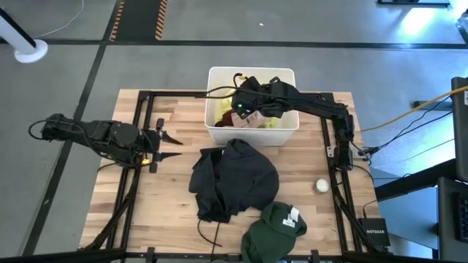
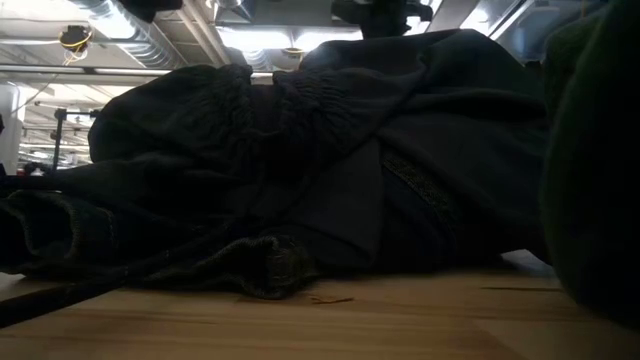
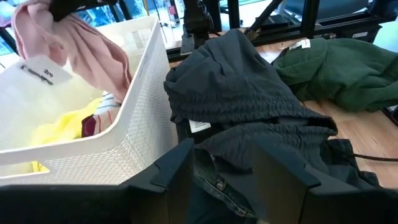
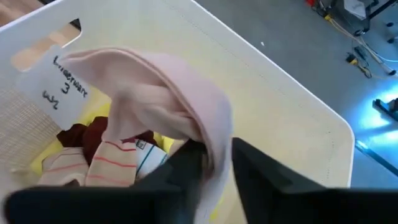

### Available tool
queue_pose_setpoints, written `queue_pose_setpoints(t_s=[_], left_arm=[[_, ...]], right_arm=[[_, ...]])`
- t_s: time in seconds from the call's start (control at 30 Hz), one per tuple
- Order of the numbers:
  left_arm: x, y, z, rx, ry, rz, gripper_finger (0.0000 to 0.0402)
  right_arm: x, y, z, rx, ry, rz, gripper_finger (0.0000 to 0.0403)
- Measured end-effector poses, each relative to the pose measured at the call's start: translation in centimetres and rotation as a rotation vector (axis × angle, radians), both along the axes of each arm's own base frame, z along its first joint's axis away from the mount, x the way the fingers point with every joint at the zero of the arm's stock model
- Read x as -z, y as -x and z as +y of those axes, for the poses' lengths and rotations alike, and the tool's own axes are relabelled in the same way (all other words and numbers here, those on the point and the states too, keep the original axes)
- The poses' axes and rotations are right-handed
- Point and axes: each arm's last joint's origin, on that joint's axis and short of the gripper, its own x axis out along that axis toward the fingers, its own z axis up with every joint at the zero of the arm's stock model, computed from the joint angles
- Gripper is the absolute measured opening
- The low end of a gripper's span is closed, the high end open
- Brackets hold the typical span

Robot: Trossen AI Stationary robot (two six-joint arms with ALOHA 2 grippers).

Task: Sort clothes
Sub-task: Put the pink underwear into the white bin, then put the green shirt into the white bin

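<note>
My right gripper (image 1: 245,111) is over the white bin (image 1: 287,133), letting go of a pale pink garment (image 4: 161,93) with a white label (image 4: 59,84). A neon yellow garment (image 3: 62,127), a maroon one (image 3: 89,126) and a striped piece (image 4: 106,165) lie in the bin. A large black garment (image 1: 234,179) lies heaped on the table in front of the bin. A dark green garment (image 1: 274,230) with a white label lies at the near edge. My left gripper (image 1: 172,146) is open and empty, left of the black garment. My right gripper is releasing a bunched fold of the pink garment (image 4: 214,146) from between its two fingers, from above, over the bin. The garment is lifted and hangs slack from the fingers, its lower part (image 3: 93,62) inside the bin, above the clothes there.
A small white ball (image 1: 322,185) lies on the table right of the black garment. A black frame (image 1: 139,109) runs around the table's edges. In the low view the black garment (image 2: 330,150) fills most of the picture. Bare wood shows at the near left (image 1: 161,204).
</note>
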Motion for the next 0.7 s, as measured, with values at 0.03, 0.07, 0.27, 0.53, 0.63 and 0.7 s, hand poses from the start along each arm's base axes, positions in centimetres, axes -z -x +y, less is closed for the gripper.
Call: queue_pose_setpoints(t_s=[0.03,0.07,0.27,0.53,0.63,0.7], left_arm=[[0.0,0.0,0.0,0.0,0.0,0.001,0.0153],[0.0,0.0,0.0,0.0,-0.001,0.004,0.0153],[0.1,0.0,0.0,0.0,-0.003,0.01,0.0153],[0.3,0.0,0.0,0.0,-0.006,0.027,0.0153],[0.3,0.0,0.0,-0.004,0.004,0.027,0.0153],[0.2,0.0,0.0,-0.005,0.007,0.026,0.0153]], right_arm=[[0.0,0.0,0.0,-0.002,-0.001,0.001,0.012],[-0.1,0.1,0.1,-0.006,-0.004,0.003,0.0136],[-2.9,0.7,1.2,-0.087,-0.065,-0.081,0.021],[-4.8,0.7,8.5,-0.366,-0.115,-0.175,0.0234],[-4.2,0.4,12.4,-0.473,-0.128,-0.158,0.0234],[-3.6,0.4,15.1,-0.543,-0.135,-0.136,0.0234]])
